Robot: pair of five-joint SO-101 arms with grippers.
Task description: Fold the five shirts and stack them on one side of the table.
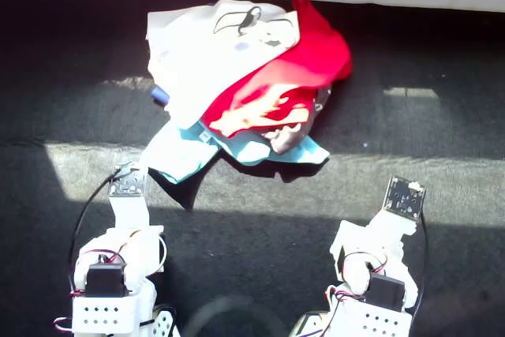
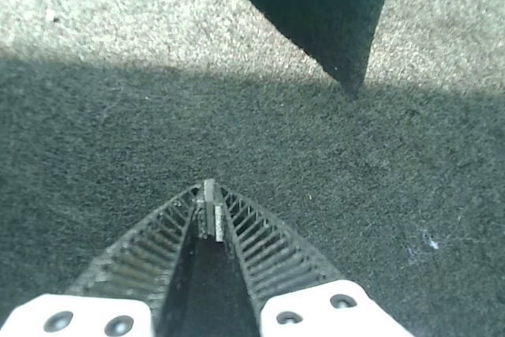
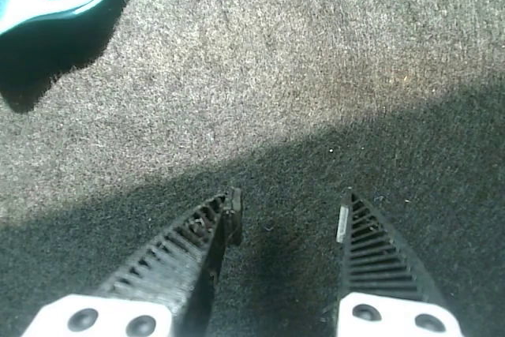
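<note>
– Grabbing into the shirt pile (image 1: 237, 76) heaped on the table (image 1: 442, 53), we risk dragging up several at once, since they lie tangled over each other.
– Agreed. Our left gripper (image 2: 209, 212) sits just beside the pile, pinched closed, empty; our right gripper (image 3: 288, 215), well apart from it, is partly open, holding nothing.

One white shirt (image 1: 207, 51), one red shirt (image 1: 312, 59), one teal shirt (image 1: 180, 154); more unclear. Left arm (image 1: 118, 262), right arm (image 1: 377, 254): two.

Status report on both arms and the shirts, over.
Left end effector shut, empty. Right end effector open, empty. Shirts unfolded, heaped beyond both arms. Nothing blocking.
</note>
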